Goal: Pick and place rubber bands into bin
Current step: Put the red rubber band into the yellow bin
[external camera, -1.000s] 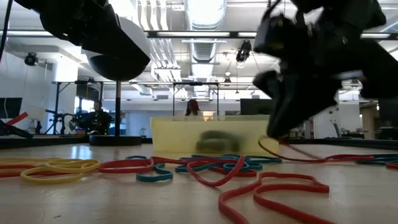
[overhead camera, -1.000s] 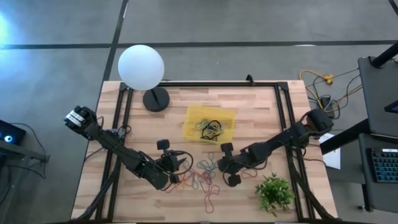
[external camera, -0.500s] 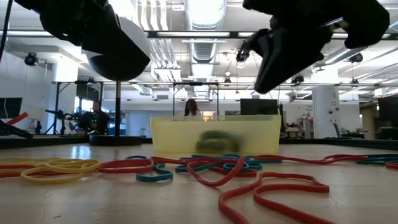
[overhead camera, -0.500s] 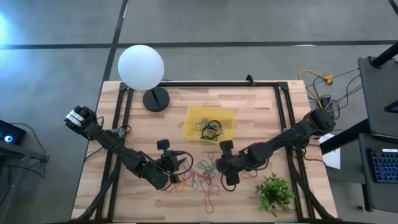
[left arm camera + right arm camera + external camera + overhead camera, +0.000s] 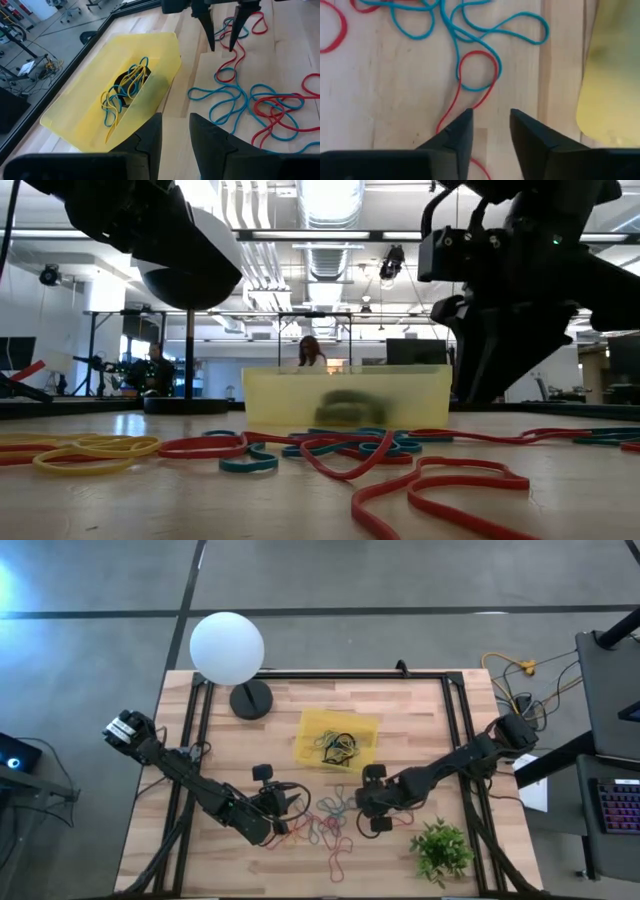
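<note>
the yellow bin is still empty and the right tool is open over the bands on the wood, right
Not quite. The bin is not empty: the left wrist view shows blue, yellow and dark rubber bands already inside it. The rest holds: the right tool is open above the loose bands on the wooden table, as the right wrist view shows.

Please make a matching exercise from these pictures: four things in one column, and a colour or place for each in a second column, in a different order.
Things:
1. bin
2. globe lamp
3. plant
4. right gripper

Descriptions:
A. green, at the table's near right corner
B. white, at the far left corner
C. translucent yellow, holding some bands
D. open, above a red band

Pairs: 1-C, 2-B, 3-A, 4-D
</note>
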